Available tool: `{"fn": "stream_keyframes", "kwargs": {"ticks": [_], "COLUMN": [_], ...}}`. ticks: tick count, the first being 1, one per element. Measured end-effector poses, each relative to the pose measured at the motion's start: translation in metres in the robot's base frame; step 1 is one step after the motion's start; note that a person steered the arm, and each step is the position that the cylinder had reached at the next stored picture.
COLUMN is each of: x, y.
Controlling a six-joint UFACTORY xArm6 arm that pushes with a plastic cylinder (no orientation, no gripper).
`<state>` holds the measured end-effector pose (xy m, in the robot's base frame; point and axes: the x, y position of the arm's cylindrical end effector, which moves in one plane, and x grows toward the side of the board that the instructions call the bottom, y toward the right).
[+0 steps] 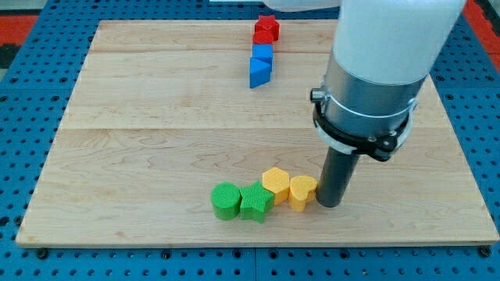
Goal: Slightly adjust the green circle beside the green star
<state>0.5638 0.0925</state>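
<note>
The green circle (226, 200) sits on the wooden board near the view's bottom, touching the left side of the green star (255, 201). A yellow hexagon (275, 184) touches the star's upper right, and a yellow heart (302, 191) sits right of the hexagon. My tip (329, 203) rests on the board right next to the yellow heart's right side, well to the right of the green circle, with the star and both yellow blocks between them.
At the view's top, a red star (266, 30) sits above a blue cube (262, 54) and a blue triangular block (259, 72), in a column. The arm's large grey and white body (375, 70) hangs over the board's right side.
</note>
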Motion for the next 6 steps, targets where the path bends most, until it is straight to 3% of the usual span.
{"fn": "stream_keyframes", "kwargs": {"ticks": [1, 2, 4, 6], "x": [0.002, 0.031, 0.055, 0.050], "y": [0.001, 0.005, -0.090, -0.123]}}
